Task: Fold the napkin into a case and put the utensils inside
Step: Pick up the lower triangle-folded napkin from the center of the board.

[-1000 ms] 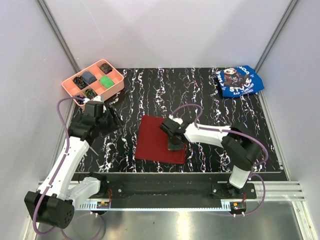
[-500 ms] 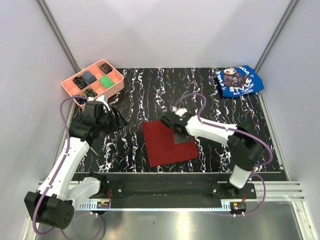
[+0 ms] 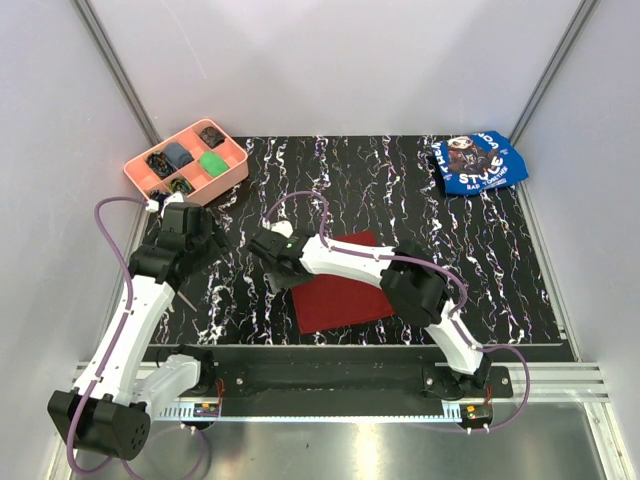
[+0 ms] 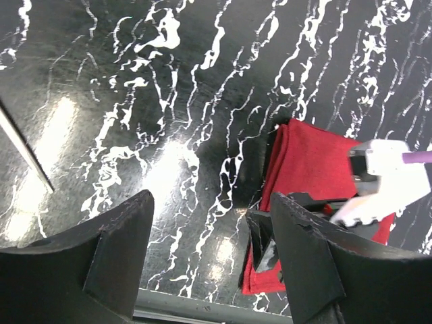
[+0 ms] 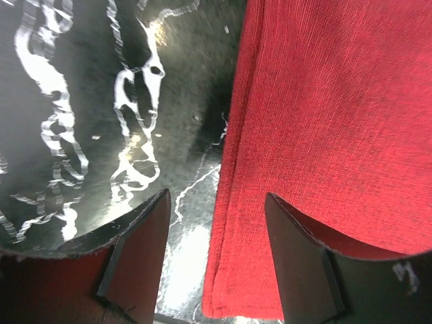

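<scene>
The dark red napkin [image 3: 342, 288] lies folded in layers on the black marbled table, a little askew. My right gripper [image 3: 281, 264] reaches across to the napkin's left edge. In the right wrist view it [image 5: 216, 263] stands open, its jaws straddling that layered edge of the napkin [image 5: 324, 121] with nothing clamped. My left gripper [image 3: 202, 240] hovers open over bare table to the left of the cloth, and its own view shows it [image 4: 212, 263] empty, with the napkin [image 4: 314, 165] to its right. One thin silver utensil [image 3: 186, 299] [image 4: 25, 154] lies beside the left arm.
A pink compartment tray [image 3: 232, 172] holding small items stands at the far left corner. A blue printed cloth [image 3: 478, 162] lies at the far right. The right arm's white link [image 4: 388, 179] crosses over the napkin. Enclosure walls close in both sides.
My right gripper swung left across the napkin to its left edge and opened. The napkin turned and shifted slightly. My left gripper opened wider and drew back a little.
</scene>
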### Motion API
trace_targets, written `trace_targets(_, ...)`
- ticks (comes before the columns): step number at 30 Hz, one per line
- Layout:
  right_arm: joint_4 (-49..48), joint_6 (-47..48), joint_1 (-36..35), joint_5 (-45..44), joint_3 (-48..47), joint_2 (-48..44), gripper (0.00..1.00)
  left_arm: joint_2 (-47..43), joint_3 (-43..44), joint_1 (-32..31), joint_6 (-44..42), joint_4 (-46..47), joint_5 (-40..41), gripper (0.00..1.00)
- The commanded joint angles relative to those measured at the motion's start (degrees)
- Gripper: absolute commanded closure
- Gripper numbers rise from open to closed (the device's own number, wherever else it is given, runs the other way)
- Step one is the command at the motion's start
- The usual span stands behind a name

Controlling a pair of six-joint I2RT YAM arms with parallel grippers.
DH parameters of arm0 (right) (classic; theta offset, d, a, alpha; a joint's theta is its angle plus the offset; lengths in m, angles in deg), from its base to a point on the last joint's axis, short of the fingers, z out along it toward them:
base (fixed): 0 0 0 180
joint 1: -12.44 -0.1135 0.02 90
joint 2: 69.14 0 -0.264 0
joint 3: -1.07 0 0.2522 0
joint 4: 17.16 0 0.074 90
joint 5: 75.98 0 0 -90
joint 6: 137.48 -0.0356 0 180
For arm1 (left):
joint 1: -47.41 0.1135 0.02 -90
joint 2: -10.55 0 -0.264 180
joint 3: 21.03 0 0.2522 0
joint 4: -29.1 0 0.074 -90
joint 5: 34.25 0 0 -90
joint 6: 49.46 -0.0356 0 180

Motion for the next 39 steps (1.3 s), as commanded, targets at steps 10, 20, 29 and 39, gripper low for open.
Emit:
trace_targets(10,3.48,-1.8,-1.44,-2.24,-2.16,5.24,0.44,0.06,0.69,1.05,0.93,0.79,1.13,0.28)
trace_targets(20,3.13,-0.58,-1.26,-3.92,-2.33,4.81,0.98,4.0,-0.27,2.37,-0.65,1.67,-4.48,0.28)
trace_targets(29,-17.86,-0.74,3.13,16.37,14.7,-11.88,1.0,12.08,-5.27,2.63,-3.74,14.23,-25.13,0.23)
trace_targets(39,-33.78,-5.84,10.95,33.96,29.91,-21.03,1.0,23.26,-6.52,0.18,0.22,26.1,-32.01,0.23)
